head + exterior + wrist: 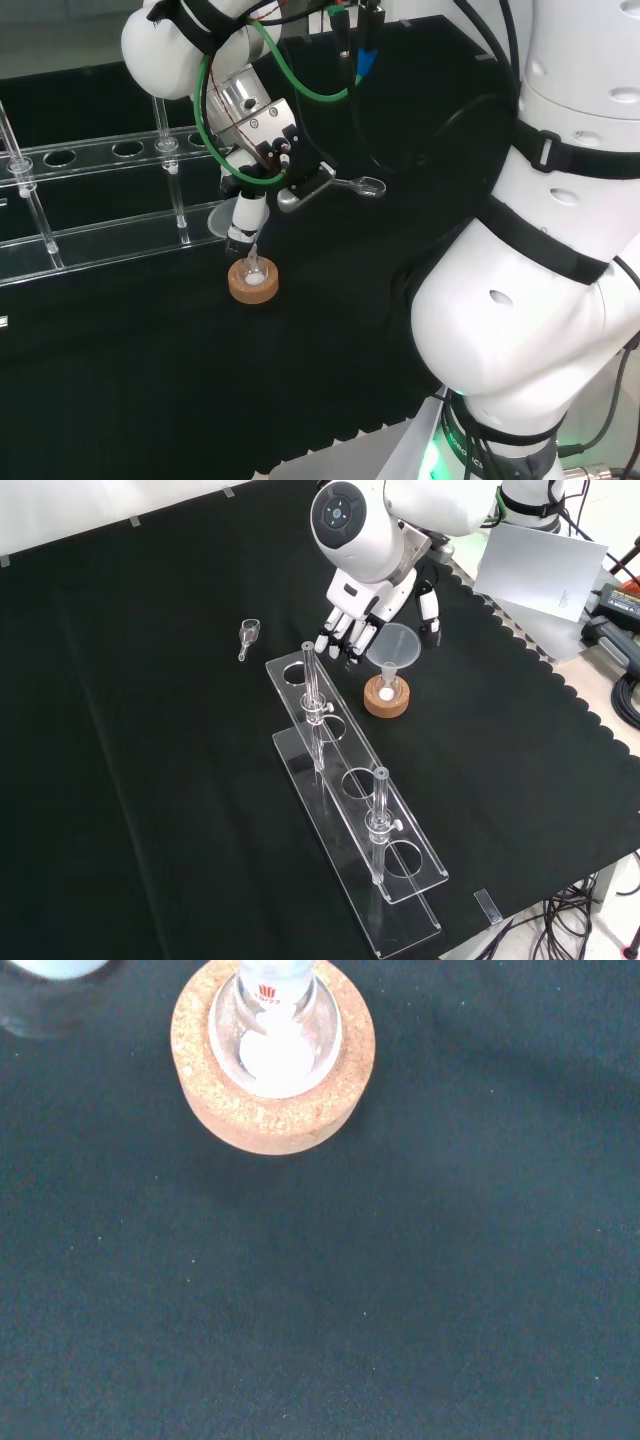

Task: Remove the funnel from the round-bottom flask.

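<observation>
Funnel [393, 643] is seated in the neck of the round-bottom flask [386, 687], stem down, clear cone pointing up. Flask sits in a cork ring [386, 702] on the black cloth [150, 780], toward the far edge of the bench in the front view, white stuff at its bottom. In the wrist view, flask [275, 1035] and cork ring [250, 1110] are right below the palm.

Hand [352, 620] is just behind and left of the funnel in the front view, fingers pointing down and fairly straight, thumb on the other side of the cone; can't tell whether anything touches the funnel. Not closed around it. In the head view the hand [265, 150] hangs over the cork ring [252, 284].

Clear acrylic tube rack [350, 810] stands just in front of the flask, running toward the near right corner. Small clear scoop [247, 635] lies left of the hand, well apart.
</observation>
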